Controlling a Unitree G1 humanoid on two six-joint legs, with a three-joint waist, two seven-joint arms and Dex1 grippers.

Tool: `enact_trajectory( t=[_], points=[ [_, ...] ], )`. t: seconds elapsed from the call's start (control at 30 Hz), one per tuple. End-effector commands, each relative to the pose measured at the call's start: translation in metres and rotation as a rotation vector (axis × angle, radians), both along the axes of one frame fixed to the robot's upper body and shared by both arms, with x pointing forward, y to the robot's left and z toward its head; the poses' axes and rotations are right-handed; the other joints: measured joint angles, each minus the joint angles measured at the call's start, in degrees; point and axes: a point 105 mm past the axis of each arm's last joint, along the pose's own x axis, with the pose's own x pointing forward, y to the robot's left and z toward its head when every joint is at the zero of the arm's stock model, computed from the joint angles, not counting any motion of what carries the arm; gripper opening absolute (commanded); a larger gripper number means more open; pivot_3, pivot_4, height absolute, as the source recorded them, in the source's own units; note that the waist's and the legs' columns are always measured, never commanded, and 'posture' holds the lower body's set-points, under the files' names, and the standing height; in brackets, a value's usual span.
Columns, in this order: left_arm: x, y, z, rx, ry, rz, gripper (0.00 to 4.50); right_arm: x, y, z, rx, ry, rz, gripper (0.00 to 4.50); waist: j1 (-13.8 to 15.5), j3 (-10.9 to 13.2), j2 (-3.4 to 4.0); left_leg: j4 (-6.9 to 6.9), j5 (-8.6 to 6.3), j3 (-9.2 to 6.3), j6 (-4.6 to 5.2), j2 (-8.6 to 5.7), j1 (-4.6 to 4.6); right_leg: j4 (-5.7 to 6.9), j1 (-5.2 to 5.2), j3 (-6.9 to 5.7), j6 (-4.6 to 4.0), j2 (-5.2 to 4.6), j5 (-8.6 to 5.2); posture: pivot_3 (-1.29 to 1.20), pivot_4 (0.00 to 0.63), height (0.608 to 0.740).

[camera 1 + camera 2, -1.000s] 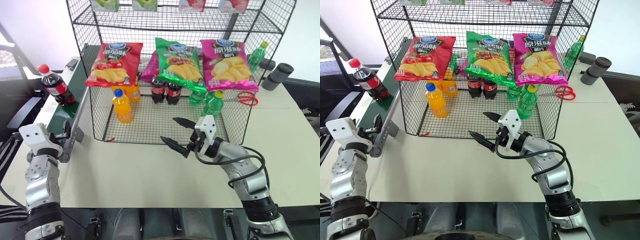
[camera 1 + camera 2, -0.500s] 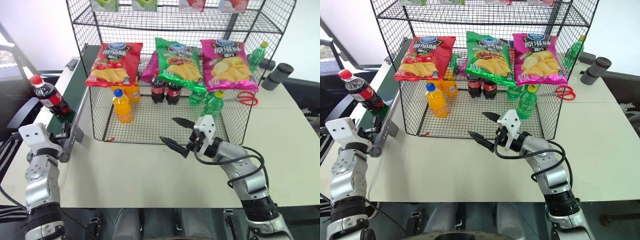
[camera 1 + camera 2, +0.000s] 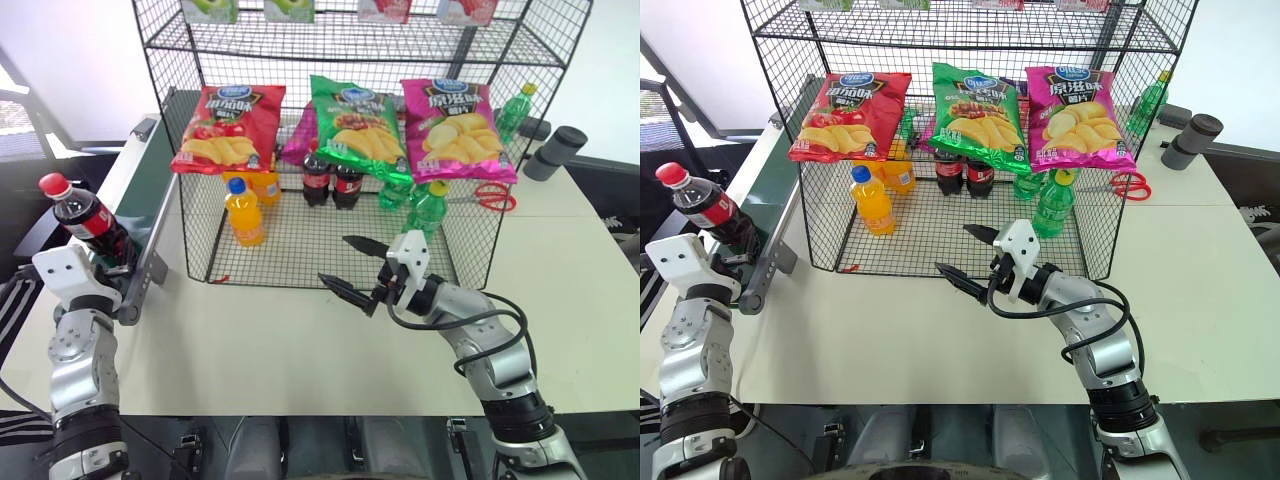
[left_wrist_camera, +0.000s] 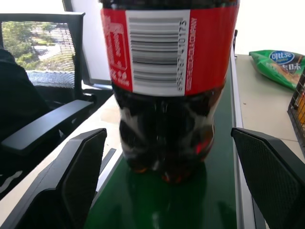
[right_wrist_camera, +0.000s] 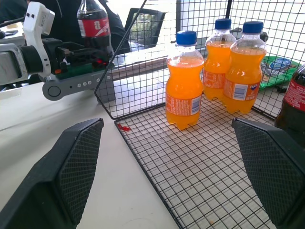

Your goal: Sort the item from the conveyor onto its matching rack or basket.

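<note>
While my left gripper (image 4: 167, 186) sits with its two black textured fingers spread wide at the near end of the conveyor (image 3: 135, 200), the cola bottle (image 3: 88, 222) stands upright on the dark green belt right between them, not touched as far as I can see. From the left wrist cam I get its red label with a barcode, dark brown liquid and a lumpy plastic base. It has a red cap on top.

My right gripper (image 3: 350, 265) is wide open too and holding nothing, hanging over the white table (image 3: 300, 350) just in front of the wire rack (image 3: 330, 250), fingers pointing left.

Count-wise, on the rack's bottom mesh tier I get three orange soda bottles (image 5: 183, 93) with blue caps, clear plastic and rounded shoulders, one standing forward of the other two. Behind the chip bags there are two more cola bottles (image 3: 330, 182), plus green bottles (image 3: 428, 208), at least three but I can't count them for sure.

Three glossy chip bags hang across the front: red bag (image 3: 228, 128), green bag (image 3: 358, 130), pink bag (image 3: 455, 130).

One pair of red-handled scissors (image 3: 490, 197) lies on the table to the right.
</note>
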Motion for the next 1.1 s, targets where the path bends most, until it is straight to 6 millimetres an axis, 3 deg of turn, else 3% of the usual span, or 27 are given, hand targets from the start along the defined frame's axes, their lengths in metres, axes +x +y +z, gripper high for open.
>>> enact_trajectory(
  t=[0.03, 0.23, 0.4, 0.53, 0.7, 0.8, 0.87, 1.0, 1.1],
  points=[
    [-0.004, 0.007, 0.023, 0.056, -0.069, 0.023, 4.5, -0.002, 0.003, 0.009, 0.015, -0.043, 0.014, 4.49, 0.0, 0.0, 0.0, 0.0, 0.0, 0.0, 0.0, 0.0, 0.0, 0.0, 0.0, 0.0, 0.0, 0.0, 0.0, 0.0, 0.15, 0.74],
    [-0.004, 0.009, 0.023, 0.064, -0.067, 0.037, 4.5, -0.002, 0.003, 0.009, 0.012, -0.042, 0.015, 4.49, -0.01, 0.0, 0.0, 0.0, 0.0, 0.0, 0.0, 0.0, 0.0, 0.0, 0.0, 0.0, 0.0, -0.01, 0.0, 0.0, 0.15, 0.74],
    [-0.008, 0.011, 0.029, 0.096, -0.088, 0.049, 2.8, -0.001, 0.003, 0.009, 0.012, -0.043, 0.015, 4.5, 0.06, 0.0, 0.0, 0.0, 0.0, 0.0, 0.0, 0.0, -0.01, 0.0, 0.0, -0.01, 0.0, -0.03, 0.0, 0.0, 0.15, 0.74],
    [-0.014, 0.01, 0.05, 0.122, -0.166, 0.026, 2.8, -0.001, 0.002, 0.01, 0.012, -0.045, 0.013, 4.5, 0.01, 0.01, -0.02, 0.0, 0.0, -0.01, 0.0, 0.0, -0.02, -0.01, -0.02, -0.01, 0.0, -0.04, 0.0, 0.0, 0.15, 0.74],
    [-0.021, 0.0, 0.086, 0.123, -0.25, -0.122, 2.8, 0.0, -0.002, 0.012, 0.009, -0.044, 0.013, 4.5, -0.07, 0.01, -0.12, -0.01, 0.0, -0.03, -0.01, 0.02, -0.13, -0.03, -0.12, -0.01, -0.01, -0.05, 0.0, 0.0, 0.15, 0.74],
    [-0.024, -0.026, 0.114, 0.128, -0.282, -0.323, 2.8, 0.001, -0.005, 0.015, 0.008, -0.034, 0.019, 4.5, -0.18, 0.02, -0.12, -0.05, -0.01, -0.03, -0.01, 0.01, -0.13, -0.07, -0.12, -0.01, -0.02, -0.1, 0.0, 0.0, 0.15, 0.74],
    [-0.029, -0.049, 0.121, 0.128, -0.266, -0.488, 2.8, 0.001, -0.007, 0.017, 0.007, -0.03, 0.027, 4.5, -0.18, 0.03, -0.1, -0.07, -0.01, -0.03, -0.02, 0.01, -0.14, -0.13, -0.1, -0.01, -0.03, -0.13, -0.01, 0.0, 0.15, 0.74],
    [-0.041, -0.099, 0.12, 0.108, -0.178, -0.796, 2.8, -0.002, -0.009, 0.023, 0.007, -0.023, 0.065, 4.5, -0.23, 0.04, -0.06, -0.16, -0.02, -0.03, -0.04, -0.02, -0.13, -0.29, -0.07, -0.01, -0.07, -0.19, -0.02, 0.0, 0.15, 0.74],
    [-0.047, -0.139, 0.099, 0.11, -0.042, -1.002, 2.8, -0.003, -0.012, 0.03, 0.014, -0.013, 0.091, 4.5, -0.25, 0.06, -0.04, -0.21, -0.02, -0.03, -0.04, -0.02, -0.13, -0.33, -0.07, -0.01, -0.12, -0.19, -0.06, 0.0, 0.15, 0.74]
  ],
)
